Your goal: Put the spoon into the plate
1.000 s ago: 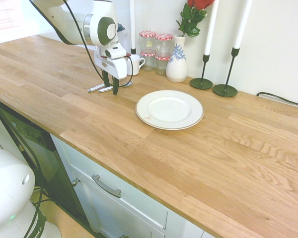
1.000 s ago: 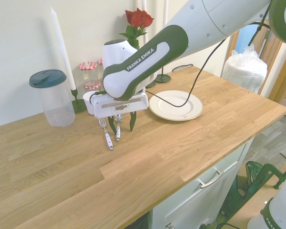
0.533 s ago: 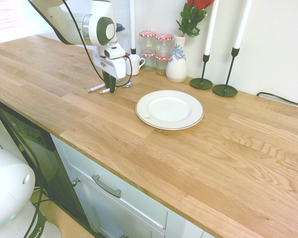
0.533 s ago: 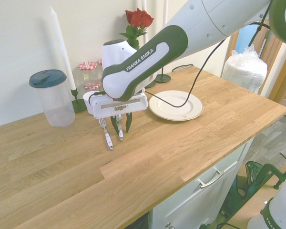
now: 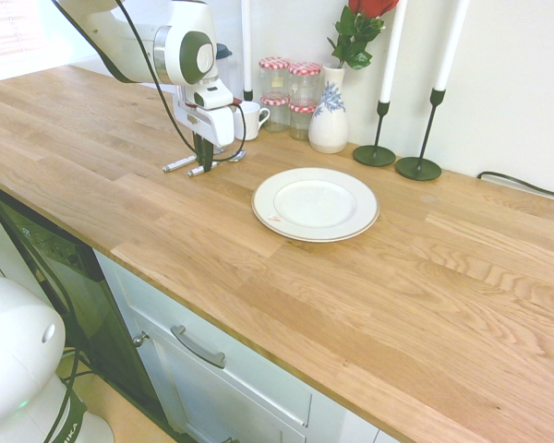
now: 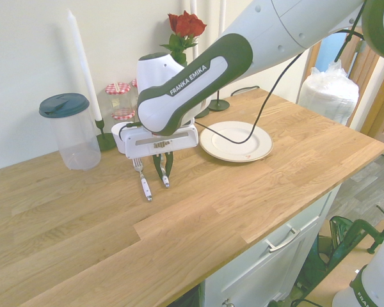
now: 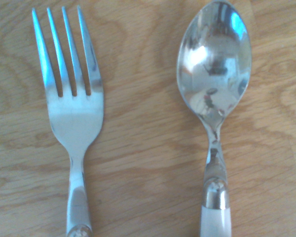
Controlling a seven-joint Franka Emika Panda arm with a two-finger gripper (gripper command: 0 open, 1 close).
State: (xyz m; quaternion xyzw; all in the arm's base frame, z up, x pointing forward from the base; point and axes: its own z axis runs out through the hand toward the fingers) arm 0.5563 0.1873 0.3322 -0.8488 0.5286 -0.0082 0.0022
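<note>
Your white arm reads "FRANKA EMIKA"; its dark two-finger gripper (image 6: 163,173) is clenched on the small pale-handled silvery spoon (image 6: 162,175) on the oak worktop (image 6: 198,211).

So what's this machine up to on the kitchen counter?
The white arm's tool is down at the counter, its fingers closed around the handle of a small spoon lying beside a fork. The spoon has not left the wood. The white plate it is meant for sits empty nearby.

Your arm (image 6: 269,32) reaches across and bends down at the wrist (image 6: 173,83). Your gripper (image 6: 162,167) points straight down, low over the counter, fingers (image 5: 203,152) drawn close together.
</note>
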